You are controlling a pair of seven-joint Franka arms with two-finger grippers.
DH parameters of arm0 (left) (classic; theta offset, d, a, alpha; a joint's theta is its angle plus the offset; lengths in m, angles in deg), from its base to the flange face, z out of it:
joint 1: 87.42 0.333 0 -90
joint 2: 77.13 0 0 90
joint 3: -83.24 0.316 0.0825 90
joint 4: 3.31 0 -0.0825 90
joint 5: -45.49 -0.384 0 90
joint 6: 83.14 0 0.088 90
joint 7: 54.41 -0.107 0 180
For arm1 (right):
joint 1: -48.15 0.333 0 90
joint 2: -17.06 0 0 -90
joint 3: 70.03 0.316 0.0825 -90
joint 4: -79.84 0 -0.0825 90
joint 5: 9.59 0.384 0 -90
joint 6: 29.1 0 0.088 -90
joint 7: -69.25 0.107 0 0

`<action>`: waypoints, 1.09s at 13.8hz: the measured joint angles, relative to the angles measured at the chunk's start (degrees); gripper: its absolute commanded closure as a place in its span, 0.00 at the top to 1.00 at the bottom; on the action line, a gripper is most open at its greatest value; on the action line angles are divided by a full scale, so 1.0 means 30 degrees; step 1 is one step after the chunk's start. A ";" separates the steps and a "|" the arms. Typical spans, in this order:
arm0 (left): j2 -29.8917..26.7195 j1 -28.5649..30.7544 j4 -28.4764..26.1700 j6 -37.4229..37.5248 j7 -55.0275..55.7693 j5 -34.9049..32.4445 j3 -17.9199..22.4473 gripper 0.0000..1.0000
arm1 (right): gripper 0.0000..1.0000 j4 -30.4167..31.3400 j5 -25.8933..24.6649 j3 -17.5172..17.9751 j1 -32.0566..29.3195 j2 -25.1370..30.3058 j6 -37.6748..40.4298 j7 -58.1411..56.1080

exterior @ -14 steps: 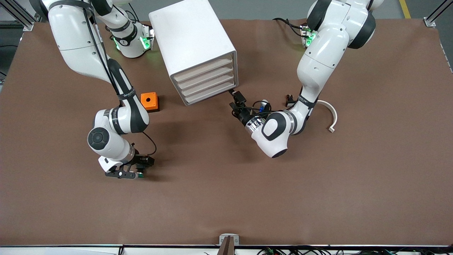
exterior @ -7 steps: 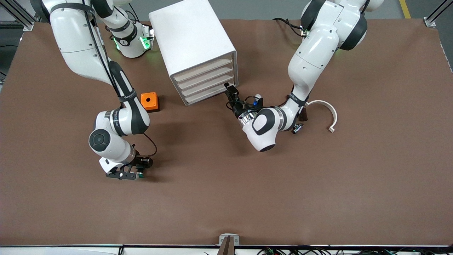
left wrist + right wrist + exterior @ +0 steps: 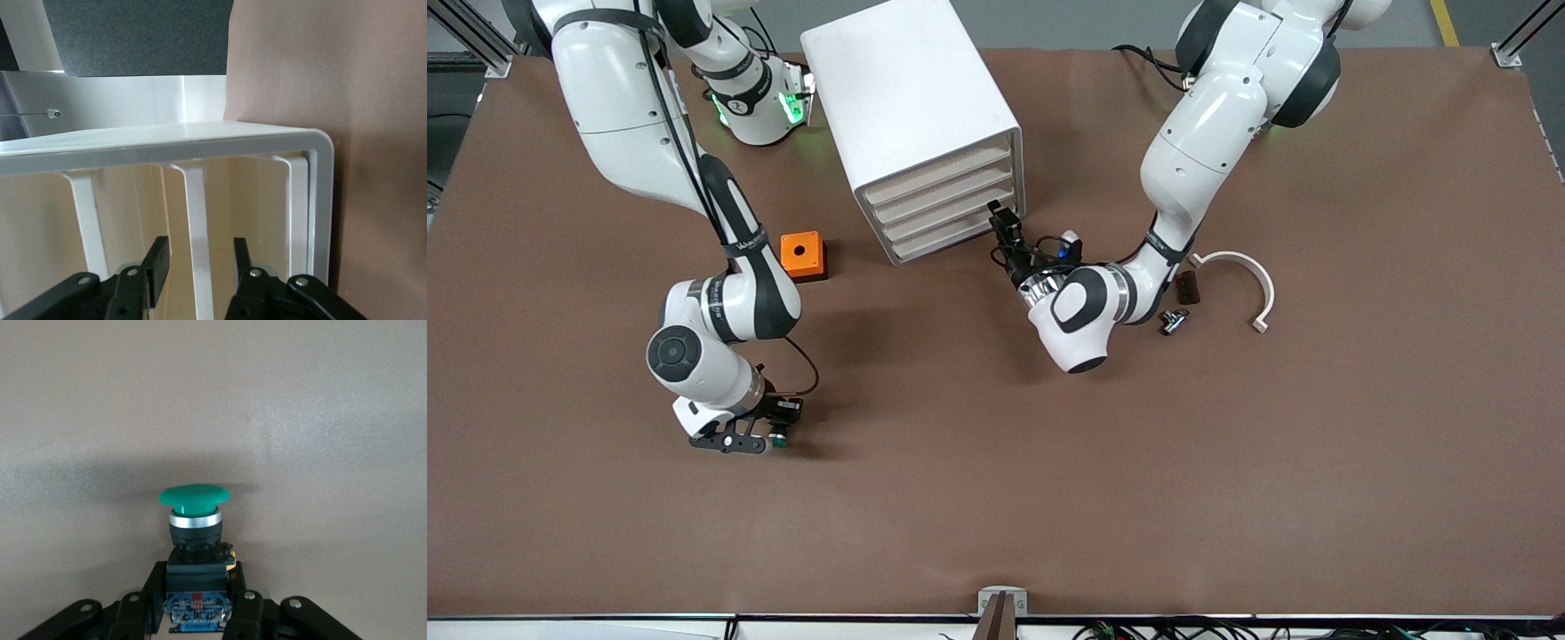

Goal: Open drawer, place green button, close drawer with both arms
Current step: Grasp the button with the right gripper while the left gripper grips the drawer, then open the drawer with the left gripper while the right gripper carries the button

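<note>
Left gripper [image 3: 998, 216] moved to drawer [image 3: 953, 240] | right gripper [image 3: 769, 438] clamps button [image 3: 194, 520]

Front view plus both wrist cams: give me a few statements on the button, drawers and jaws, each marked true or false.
1. The right gripper has its jaws shut on the green-capped button. True.
2. The bottom drawer of the white cabinet is pulled out. False: all four drawer fronts sit flush.
3. The left gripper is at the cabinet's front with its jaws open. True: the jaws straddle a white bar of the cabinet's front.
4. The orange cube rests on top of the cabinet. False: it sits on the table beside the cabinet, toward the right arm's end.
5. The button is already in a drawer. False: it is in the right gripper, low over bare table.
</note>
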 measured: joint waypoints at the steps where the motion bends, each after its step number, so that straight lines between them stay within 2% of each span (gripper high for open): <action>1: 0.0036 -0.0090 -0.0045 0.0135 0.0118 0.0000 -0.0042 0.45 | 0.00 -0.0144 0.0000 -0.0034 -0.0005 0.0008 0.0324 0.0000; 4: 0.0128 -0.0504 -0.0105 0.0570 0.0224 0.0000 -0.0180 0.38 | 0.00 -0.1108 0.0031 -0.0139 -0.0043 0.0428 0.2902 0.0860; 7: 0.0183 -0.0834 -0.0139 0.0665 0.0260 0.0001 -0.0184 0.29 | 0.00 -0.1662 0.0031 -0.0199 -0.0088 0.1902 0.5306 0.2562; 15: 0.0472 -0.0855 -0.0149 0.0791 0.0359 0.0004 -0.0184 0.05 | 0.00 -0.1620 0.0031 -0.0071 0.0021 0.4203 0.8709 0.6857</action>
